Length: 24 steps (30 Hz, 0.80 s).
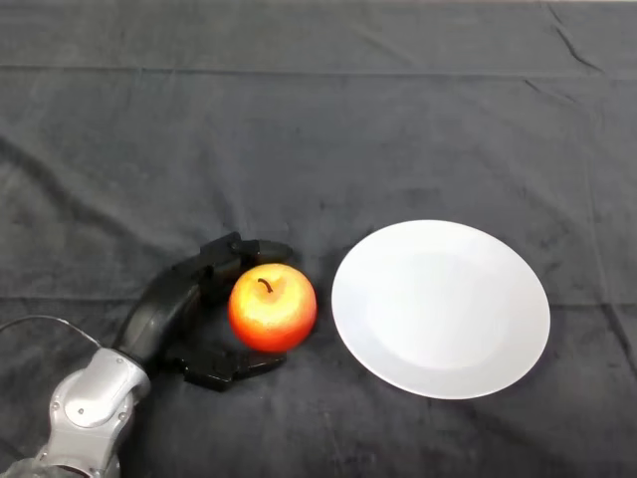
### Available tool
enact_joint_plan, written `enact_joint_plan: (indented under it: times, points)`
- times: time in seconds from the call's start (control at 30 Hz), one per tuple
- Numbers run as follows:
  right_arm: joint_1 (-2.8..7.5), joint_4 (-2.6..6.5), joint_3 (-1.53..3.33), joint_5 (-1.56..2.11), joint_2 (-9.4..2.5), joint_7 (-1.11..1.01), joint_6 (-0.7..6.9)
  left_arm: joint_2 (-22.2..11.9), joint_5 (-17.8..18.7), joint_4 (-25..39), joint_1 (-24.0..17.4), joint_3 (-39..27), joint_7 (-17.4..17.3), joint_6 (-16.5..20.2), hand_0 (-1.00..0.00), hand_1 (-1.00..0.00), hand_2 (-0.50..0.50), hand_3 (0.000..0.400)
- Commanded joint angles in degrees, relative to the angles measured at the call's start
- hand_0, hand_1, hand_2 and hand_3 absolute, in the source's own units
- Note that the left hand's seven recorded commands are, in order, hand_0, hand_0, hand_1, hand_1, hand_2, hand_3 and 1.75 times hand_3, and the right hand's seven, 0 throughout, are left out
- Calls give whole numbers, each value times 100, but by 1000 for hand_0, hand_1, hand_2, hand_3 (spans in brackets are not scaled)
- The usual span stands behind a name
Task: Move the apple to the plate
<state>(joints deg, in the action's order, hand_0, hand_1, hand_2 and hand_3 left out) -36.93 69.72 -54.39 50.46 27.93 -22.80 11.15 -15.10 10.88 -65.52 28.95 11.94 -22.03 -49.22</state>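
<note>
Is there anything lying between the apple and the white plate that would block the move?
Nothing visible. The apple sits on the dark cloth just left of the plate, with only bare cloth between them. The left hand is curled round the apple.

Staged test bench, likely lab: table draped in dark cloth (318, 119).

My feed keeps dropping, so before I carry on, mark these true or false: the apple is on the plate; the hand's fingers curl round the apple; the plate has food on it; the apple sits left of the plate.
1. The apple is on the plate: false, it rests on the dark cloth beside it.
2. The left hand has its fingers curled round the apple: true.
3. The plate has food on it: false, it is bare.
4. The apple sits left of the plate: true.
</note>
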Motion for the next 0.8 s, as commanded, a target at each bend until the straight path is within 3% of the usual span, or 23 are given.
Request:
enact_joint_plan:
  times: [0.03, 0.47, 0.8]
  points:
    - [-79, -34, -11, 105, 97, 5, -41, -178, 39, 38, 214, 44, -151, 126, -1000, -1000, 0, 400]
    - [-81, -28, -12, 105, 100, 2, -42, -123, 362, 47, 753, -333, -273, -101, -1000, -1000, 0, 400]
    - [-84, -20, -14, 106, 103, -1, -43, 294, 218, 12, 1186, -223, 48, -383, -1000, -1000, 0, 400]
